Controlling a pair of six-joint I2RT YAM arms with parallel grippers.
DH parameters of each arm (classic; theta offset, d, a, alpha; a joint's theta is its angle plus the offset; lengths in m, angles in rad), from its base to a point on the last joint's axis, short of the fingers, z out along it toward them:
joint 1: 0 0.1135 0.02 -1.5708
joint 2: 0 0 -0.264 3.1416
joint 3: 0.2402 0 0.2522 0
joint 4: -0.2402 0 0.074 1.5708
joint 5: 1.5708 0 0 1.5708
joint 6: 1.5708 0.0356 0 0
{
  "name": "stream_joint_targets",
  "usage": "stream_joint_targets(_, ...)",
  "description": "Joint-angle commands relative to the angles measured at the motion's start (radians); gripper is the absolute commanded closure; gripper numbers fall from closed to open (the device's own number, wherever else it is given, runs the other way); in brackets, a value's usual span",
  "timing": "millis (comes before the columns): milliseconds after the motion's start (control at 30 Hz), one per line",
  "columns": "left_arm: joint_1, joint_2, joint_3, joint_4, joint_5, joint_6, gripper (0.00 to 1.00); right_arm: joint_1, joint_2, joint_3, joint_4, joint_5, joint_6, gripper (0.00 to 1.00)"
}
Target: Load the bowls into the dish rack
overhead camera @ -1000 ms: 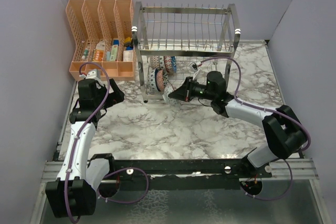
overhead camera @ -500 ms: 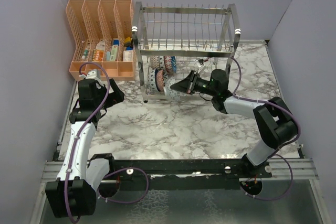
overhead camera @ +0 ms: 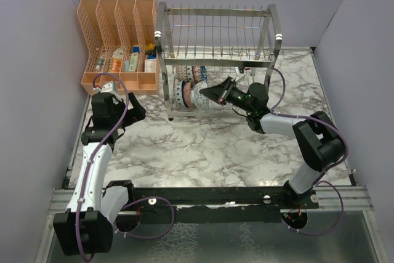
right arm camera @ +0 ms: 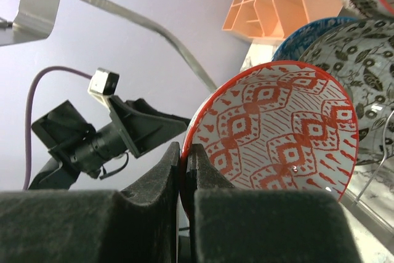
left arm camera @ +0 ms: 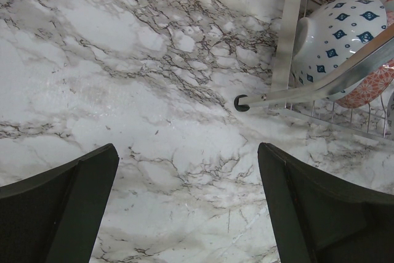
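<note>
Pushed toward twelve o'clock, right gripper clamps red-patterned ceramic bowl inside shiny chrome wire rack; left gripper spread.

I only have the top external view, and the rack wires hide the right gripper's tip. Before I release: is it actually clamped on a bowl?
Observer: Yes. In the right wrist view the right gripper is shut on the rim of a red-patterned bowl, with the rim pinched between both fingers.
Operator: What is behind that bowl?
Observer: A black leaf-patterned bowl sits close behind it, with a blue bowl beyond.
Operator: And the left gripper?
Observer: The left gripper is open and holds nothing. It is above the bare marble table, near one foot of the dish rack.
</note>
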Motion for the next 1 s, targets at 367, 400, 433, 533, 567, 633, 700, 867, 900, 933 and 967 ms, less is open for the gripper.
stream_joint_targets(367,0.008,-0.007,0.000,0.018,0.016,0.007,0.01,-0.008,0.203,-0.050,0.443,0.246,0.165,0.99)
stream_joint_targets(400,0.008,-0.007,0.000,0.018,0.016,0.006,0.01,-0.008,0.208,-0.048,0.450,0.251,0.164,0.99)
stream_joint_targets(433,0.008,-0.006,0.000,0.019,0.016,0.006,0.01,-0.007,0.210,-0.048,0.452,0.257,0.165,0.99)
stream_joint_targets(533,0.008,-0.006,-0.001,0.018,0.016,0.006,0.01,-0.008,0.200,-0.063,0.426,0.294,0.156,0.99)
stream_joint_targets(567,0.007,-0.005,-0.001,0.018,0.015,0.006,0.01,-0.007,0.196,-0.070,0.420,0.310,0.153,0.99)
stream_joint_targets(633,0.008,-0.004,-0.001,0.019,0.015,0.006,0.01,-0.008,0.193,-0.080,0.411,0.336,0.147,0.99)
stream_joint_targets(700,0.008,-0.003,-0.001,0.018,0.015,0.006,0.01,-0.008,0.206,-0.072,0.405,0.336,0.139,0.99)
stream_joint_targets(867,0.009,0.000,0.001,0.019,0.016,0.005,0.01,-0.009,0.280,-0.043,0.450,0.314,0.179,0.99)
stream_joint_targets(900,0.009,0.000,0.001,0.019,0.015,0.005,0.01,-0.009,0.293,-0.040,0.461,0.318,0.187,0.99)
stream_joint_targets(933,0.009,0.000,0.001,0.018,0.015,0.006,0.01,-0.010,0.305,-0.036,0.468,0.321,0.194,0.99)
stream_joint_targets(967,0.009,0.000,0.000,0.016,0.015,0.006,0.01,-0.011,0.315,-0.032,0.476,0.323,0.203,0.99)
